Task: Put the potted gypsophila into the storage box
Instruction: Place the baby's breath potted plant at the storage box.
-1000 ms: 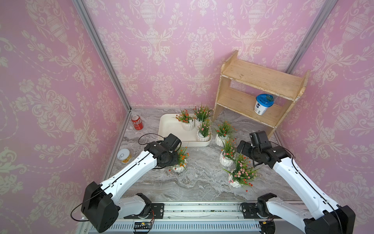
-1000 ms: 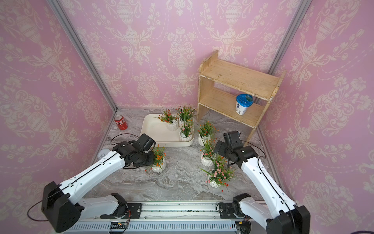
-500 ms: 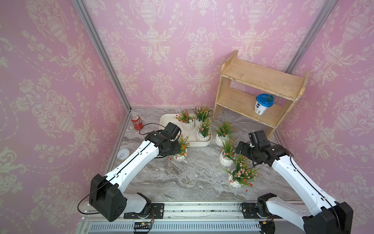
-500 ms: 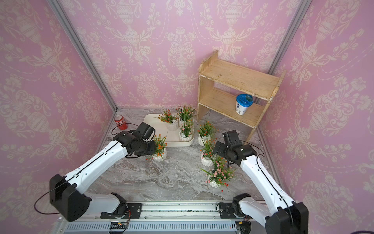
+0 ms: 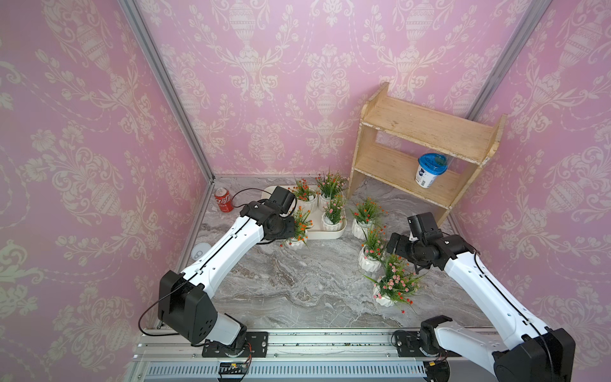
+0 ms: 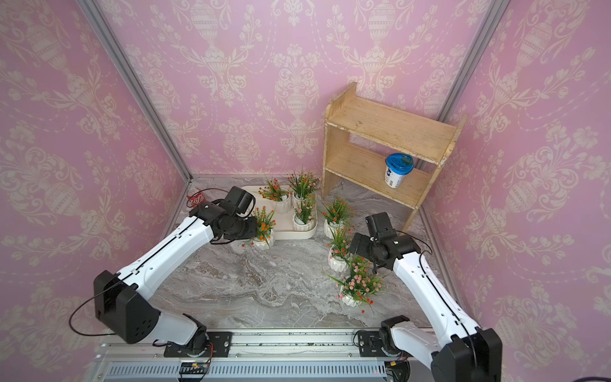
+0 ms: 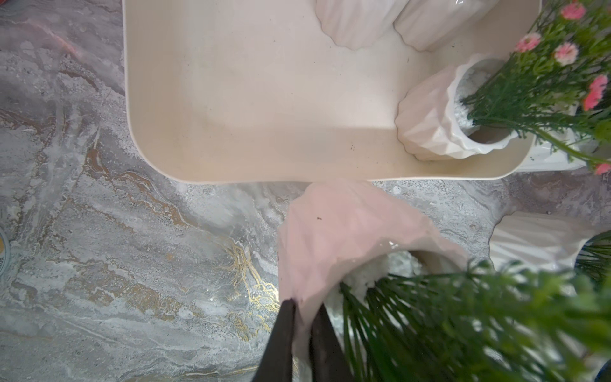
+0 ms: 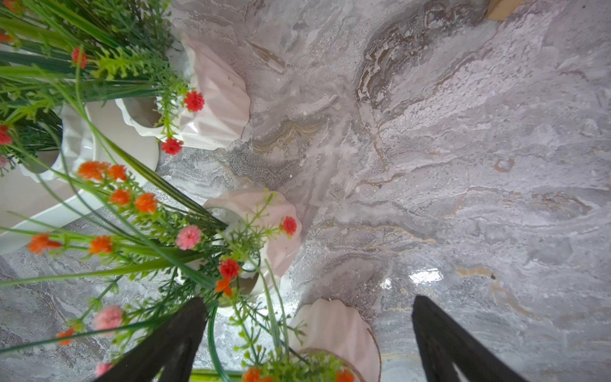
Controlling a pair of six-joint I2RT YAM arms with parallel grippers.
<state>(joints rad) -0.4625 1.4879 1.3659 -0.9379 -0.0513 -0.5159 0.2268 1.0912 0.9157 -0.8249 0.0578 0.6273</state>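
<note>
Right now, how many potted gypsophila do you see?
7. Three stand in the storage box: back-left pot, back-right pot, front-right pot. The left gripper holds the orange-flowered pot just outside it. Three stand on the table: far pot, middle pot, near pink-flowered pot.

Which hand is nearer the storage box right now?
Left. The left hand, shut on the rim of an orange-flowered pot, is just outside the storage box, at its near wall. The right hand, open, is farther off above pots on the table.

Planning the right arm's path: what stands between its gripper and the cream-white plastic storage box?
Two white ribbed gypsophila pots stand there, seen in both top views.
</note>
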